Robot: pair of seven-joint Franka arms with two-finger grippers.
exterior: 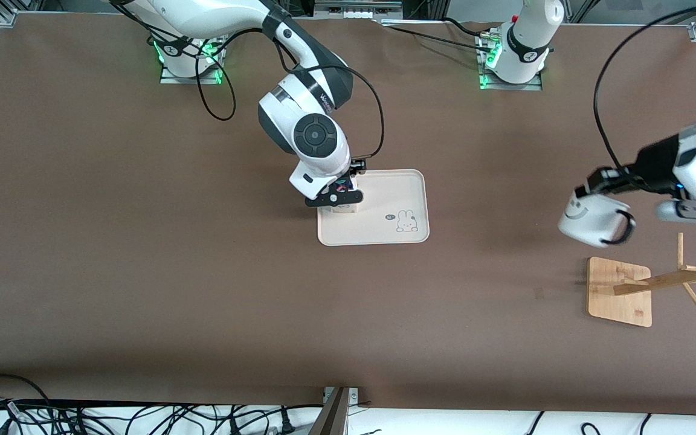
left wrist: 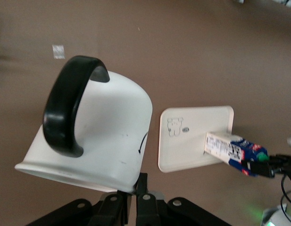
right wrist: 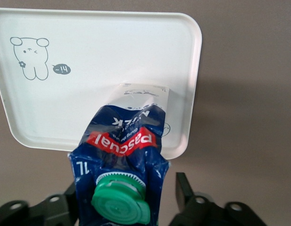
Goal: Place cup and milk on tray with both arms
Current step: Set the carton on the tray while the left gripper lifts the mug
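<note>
Right claw (exterior: 337, 196) spread wide around the milk (exterior: 343, 202) standing on the tray (exterior: 384, 232), frame centre; left claw (exterior: 583, 192) clamps the cup (exterior: 589, 220) aloft over bare worktop (exterior: 142, 241), frame right

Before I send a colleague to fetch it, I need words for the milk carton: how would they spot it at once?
Start at the cream tray mid-table, marked with a small rabbit drawing. The milk carton stands on the tray's edge toward the right arm's end, under the right gripper, whose fingers stand open around it. It is the only dark blue and white box, with a red band and round green cap.
</note>
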